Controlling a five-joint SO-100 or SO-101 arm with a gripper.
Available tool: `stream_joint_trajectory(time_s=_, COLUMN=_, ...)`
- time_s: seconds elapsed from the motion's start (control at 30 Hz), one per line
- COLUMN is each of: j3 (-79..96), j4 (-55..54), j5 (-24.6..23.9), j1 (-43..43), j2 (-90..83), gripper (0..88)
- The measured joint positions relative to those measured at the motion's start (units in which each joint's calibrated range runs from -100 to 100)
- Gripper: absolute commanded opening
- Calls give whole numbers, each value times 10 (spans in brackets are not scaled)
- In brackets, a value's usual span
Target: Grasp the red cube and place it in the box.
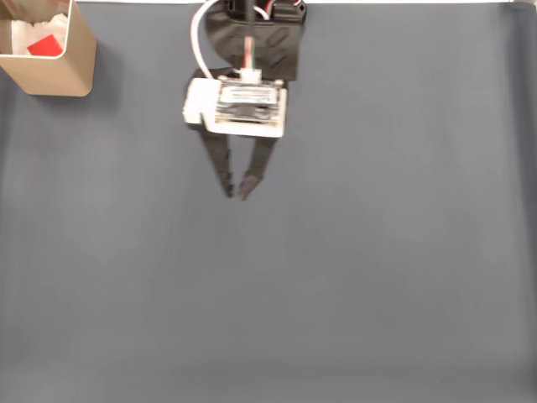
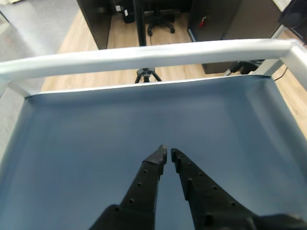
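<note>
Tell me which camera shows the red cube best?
The fixed view: the red cube lies inside the box at top left. The wrist view looks across the blue mat past the gripper, with no help on the cube.

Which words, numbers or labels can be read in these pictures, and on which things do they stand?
None can be read. The white block behind the gripper has dark markings in the fixed view, too blurred to read. The red cube, the box and the grey table cover are plain.
</note>
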Motion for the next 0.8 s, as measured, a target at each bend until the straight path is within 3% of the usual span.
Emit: stream_joint_trajectory(time_s=0.8, j3=475, j4=-29, j5=0, j1=-47, j2=-339, gripper=0)
